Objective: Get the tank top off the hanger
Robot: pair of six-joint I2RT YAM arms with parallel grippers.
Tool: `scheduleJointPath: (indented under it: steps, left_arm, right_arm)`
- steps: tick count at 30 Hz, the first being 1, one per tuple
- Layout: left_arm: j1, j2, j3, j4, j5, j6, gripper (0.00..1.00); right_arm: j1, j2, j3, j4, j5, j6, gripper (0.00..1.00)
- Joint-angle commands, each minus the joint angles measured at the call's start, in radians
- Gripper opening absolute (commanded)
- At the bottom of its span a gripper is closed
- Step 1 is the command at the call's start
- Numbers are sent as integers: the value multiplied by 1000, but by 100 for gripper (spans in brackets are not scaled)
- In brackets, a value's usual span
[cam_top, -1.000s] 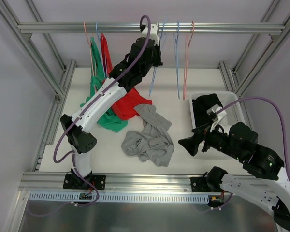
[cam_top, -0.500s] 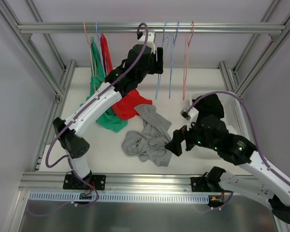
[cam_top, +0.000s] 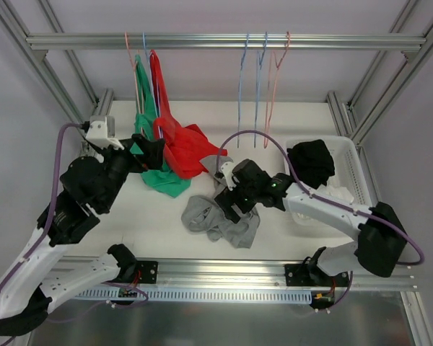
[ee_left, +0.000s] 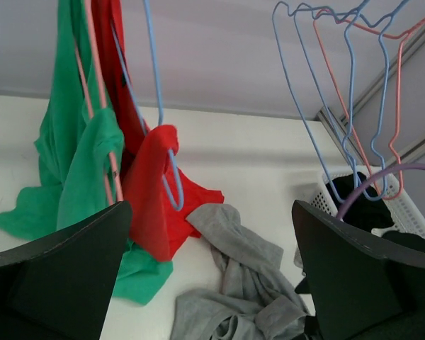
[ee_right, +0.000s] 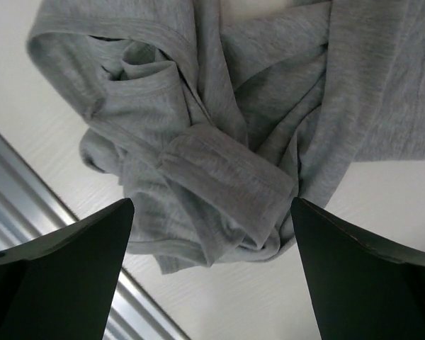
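Note:
A red tank top (cam_top: 182, 148) hangs from a blue hanger (cam_top: 153, 79) on the top rail, its lower part bunched low over the table. Beside it a green tank top (cam_top: 146, 119) hangs on a pink hanger. A grey tank top (cam_top: 215, 216) lies crumpled on the table. My left gripper (cam_top: 155, 153) is open, just left of the red one, holding nothing; in its wrist view the red tank top (ee_left: 152, 191) and blue hanger (ee_left: 158, 106) are ahead. My right gripper (cam_top: 228, 207) is open directly over the grey tank top (ee_right: 219, 142).
Three empty hangers (cam_top: 257, 86), two blue and one pink, hang on the rail to the right. A white basket (cam_top: 348, 155) at the right holds a black garment (cam_top: 312, 162). Aluminium frame posts border the table.
My left gripper opened and pulled back from the rail, toward the front and to the left near the red tank top. My right arm swung left from the basket to above the grey tank top.

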Motion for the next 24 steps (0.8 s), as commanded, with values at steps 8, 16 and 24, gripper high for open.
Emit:
scheduleJointPath:
  steps: [8, 16, 24]
  left_arm:
    - [-13, -205, -139, -183, -23, 47, 99]
    - [-13, -205, -131, -266, 27, 55, 99]
    - [-13, -174, -113, -283, 81, 62, 99]
  right_arm:
    - [-30, 246, 36, 188, 75, -426, 100]
    - [-59, 338, -2, 311, 29, -500, 100]
    - [-67, 489, 59, 134, -192, -341, 95]
